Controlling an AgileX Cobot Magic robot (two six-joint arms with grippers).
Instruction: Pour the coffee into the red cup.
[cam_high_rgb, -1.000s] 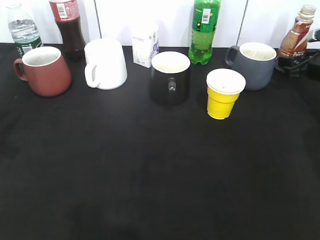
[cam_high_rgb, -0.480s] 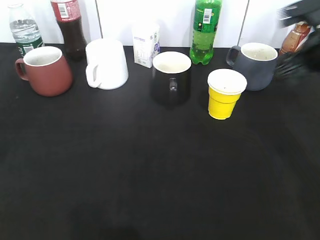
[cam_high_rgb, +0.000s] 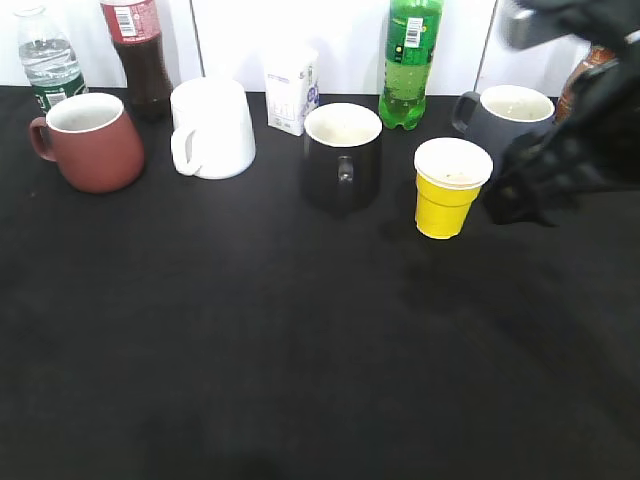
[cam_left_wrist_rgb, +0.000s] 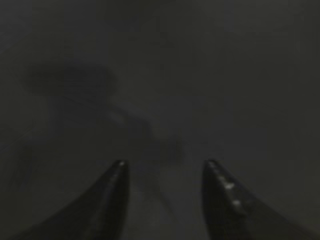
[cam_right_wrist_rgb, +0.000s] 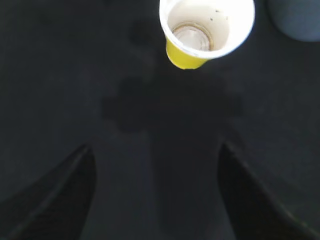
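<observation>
A black-clothed counter (cam_high_rgb: 300, 350) is carrying a row of cups and bottles along the top of the frame. The brownish-red ceramic mug (cam_high_rgb: 88, 142) is sitting at the upper left, upright and empty-looking. At the upper right, partly hidden behind the blurred right arm, a brown coffee bottle with a pale cap (cam_high_rgb: 582, 75) is standing. The right claw (cam_right_wrist_rgb: 155, 197) is hovering spread wide above the counter, near a yellow paper cup with a white rim (cam_right_wrist_rgb: 206, 31), grasping nothing. The left claw (cam_left_wrist_rgb: 165, 175) is hanging released over bare cloth. The bottle probably feels smooth, rigid and fairly light; gripping around its mid-body seems safest, since the neck is narrow.
</observation>
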